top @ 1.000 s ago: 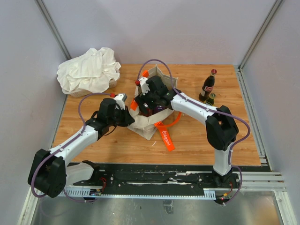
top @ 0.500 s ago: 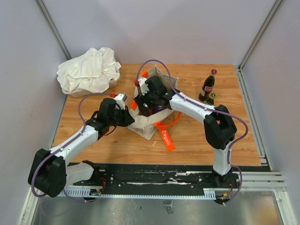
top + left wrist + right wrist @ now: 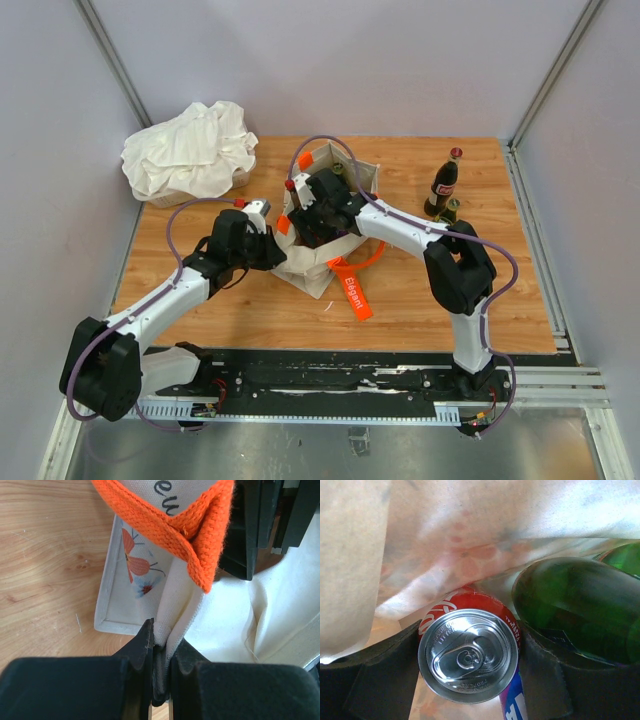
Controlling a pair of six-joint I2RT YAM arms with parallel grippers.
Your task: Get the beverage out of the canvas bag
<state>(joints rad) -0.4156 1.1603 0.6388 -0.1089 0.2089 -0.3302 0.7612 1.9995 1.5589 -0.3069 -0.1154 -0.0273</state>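
The cream canvas bag (image 3: 312, 268) stands mid-table with orange handles and an orange strap tag (image 3: 354, 292). My left gripper (image 3: 276, 250) is shut on the bag's near-left rim; in the left wrist view (image 3: 161, 652) the cream fabric (image 3: 220, 625) is pinched between the jaws under an orange handle (image 3: 185, 520). My right gripper (image 3: 318, 215) is down inside the bag. In the right wrist view (image 3: 469, 655) its fingers (image 3: 380, 680) press both sides of an upright red can (image 3: 468, 652). A green bottle (image 3: 575, 600) lies close beside the can.
A cola bottle (image 3: 443, 185) stands on the table right of the bag, with a small dark object (image 3: 453, 208) at its foot. A white cloth heap (image 3: 190, 150) sits at the back left. Grey walls close three sides.
My right gripper has moved deeper into the bag. The bag's far rim now stands more open. My left arm has stayed put, holding the rim.
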